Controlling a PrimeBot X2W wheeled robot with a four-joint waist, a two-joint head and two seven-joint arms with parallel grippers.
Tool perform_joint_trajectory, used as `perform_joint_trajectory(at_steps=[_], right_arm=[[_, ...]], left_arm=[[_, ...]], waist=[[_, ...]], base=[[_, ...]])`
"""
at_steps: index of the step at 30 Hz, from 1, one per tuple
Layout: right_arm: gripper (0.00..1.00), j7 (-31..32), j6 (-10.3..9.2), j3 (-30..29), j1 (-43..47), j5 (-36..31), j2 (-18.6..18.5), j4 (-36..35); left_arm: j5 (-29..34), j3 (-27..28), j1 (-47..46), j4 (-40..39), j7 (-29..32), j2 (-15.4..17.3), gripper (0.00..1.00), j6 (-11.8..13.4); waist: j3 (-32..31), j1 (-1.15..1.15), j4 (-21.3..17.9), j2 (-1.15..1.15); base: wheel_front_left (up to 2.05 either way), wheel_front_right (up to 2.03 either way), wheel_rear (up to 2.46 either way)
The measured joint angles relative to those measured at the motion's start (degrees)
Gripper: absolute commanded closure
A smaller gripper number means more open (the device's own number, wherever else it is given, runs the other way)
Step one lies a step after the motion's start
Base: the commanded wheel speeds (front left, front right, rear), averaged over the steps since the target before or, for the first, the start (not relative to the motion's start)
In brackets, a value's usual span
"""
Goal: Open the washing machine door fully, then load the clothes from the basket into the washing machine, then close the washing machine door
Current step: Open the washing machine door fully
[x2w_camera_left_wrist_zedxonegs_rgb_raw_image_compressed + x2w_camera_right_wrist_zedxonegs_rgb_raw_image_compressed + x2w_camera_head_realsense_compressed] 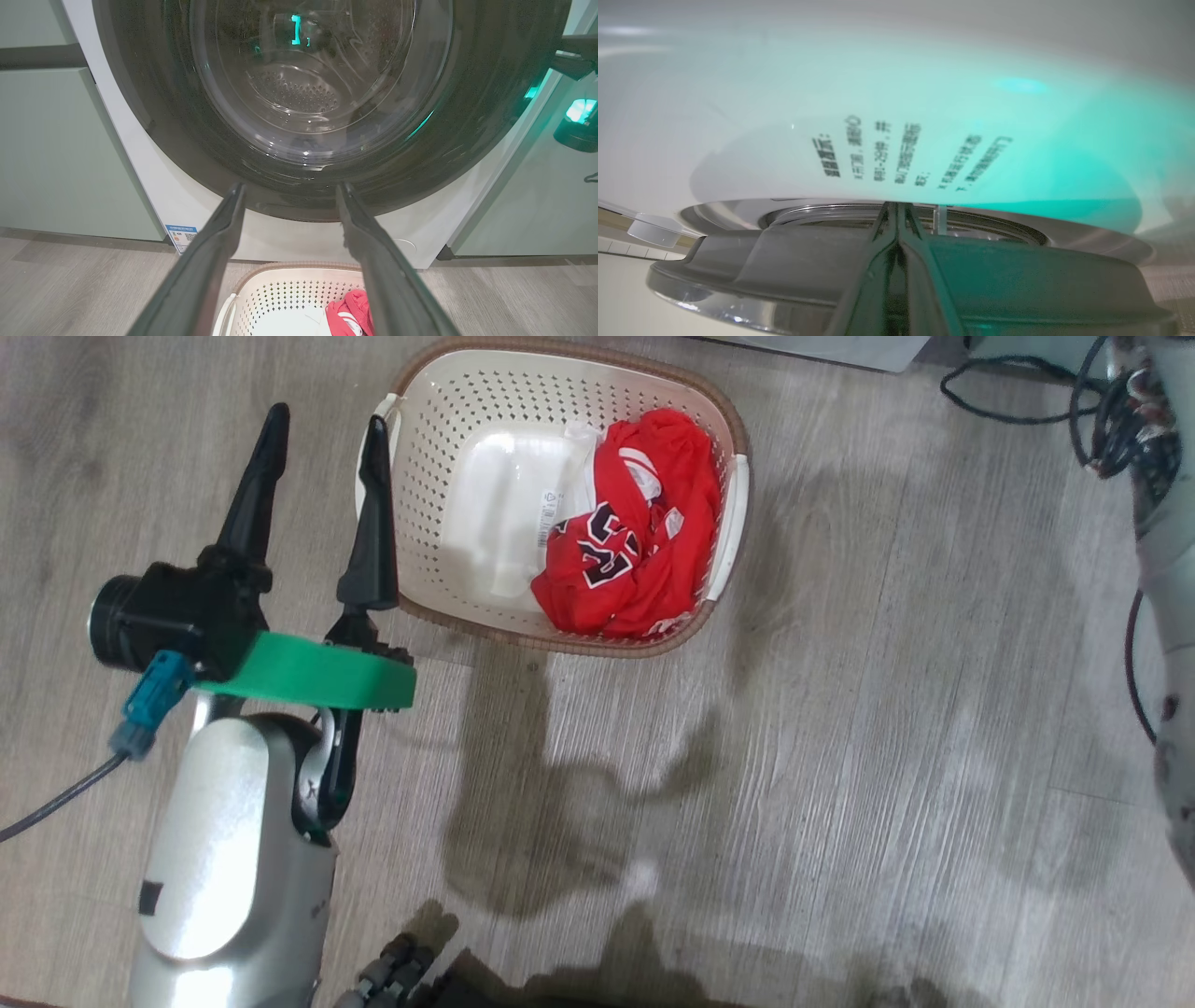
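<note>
Closest to the lens, the right end effector [897, 212] has its two fingers pressed flat together with nothing between them. Its tips are at the dark, chrome-edged rim of the washing machine door [308, 93]; whether they touch it I cannot tell. In the left wrist view that door looks shut, or at most barely ajar, against the washing machine [285, 240]. I judge the first step, opening the door, to be in hand. The next move probably calls for catching the rim and swinging it out along its arc, without slipping off the glossy edge.

Counted, biggest first:
- One washing machine, with one door.
- Two pale green cabinet fronts [56, 149], one on either side of the machine.
- One basket [448, 429], on the floor [840, 709] before the machine.
- One heap of red clothes [635, 541] in the basket's right half; how many garments it holds I cannot tell.
- Two end effectors.

The left end effector [327, 418] is spread wide and empty, hovering at the basket's left rim.
</note>
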Motion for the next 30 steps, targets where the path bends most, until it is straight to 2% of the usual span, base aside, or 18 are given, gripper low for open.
perform_joint_trajectory(at_steps=[7,14,24,30], right_arm=[[1.0,3.05,0.0,1.13,-3.35,-0.34,-0.22,3.52],[1.0,6.77,-0.03,1.91,-2.71,0.08,-0.63,4.05],[1.0,12.09,-0.03,3.42,4.55,1.67,-0.64,0.42],[1.0,14.78,-0.03,4.95,10.5,2.04,-0.71,-4.5]], left_arm=[[0.03,0.23,-0.31,0.49,0.0,-0.3,0.0,-0.49],[0.49,0.67,-0.53,1.2,0.0,-0.37,0.0,-0.74],[0.96,1.18,1.3,2.29,0.0,-0.42,0.0,-0.73],[1.0,1.68,3.06,2.79,0.0,-0.43,0.0,-0.51]], waist=[[0.36,0.0,0.1,0.0],[-0.95,0.0,-0.03,0.0],[-4.92,-0.01,-0.29,0.0],[-7.44,-0.01,0.21,0.0]], base=[[0.0,0.0,0.0],[0.0,0.0,0.0],[0.0,0.0,0.0],[0.0,0.0,0.0]])
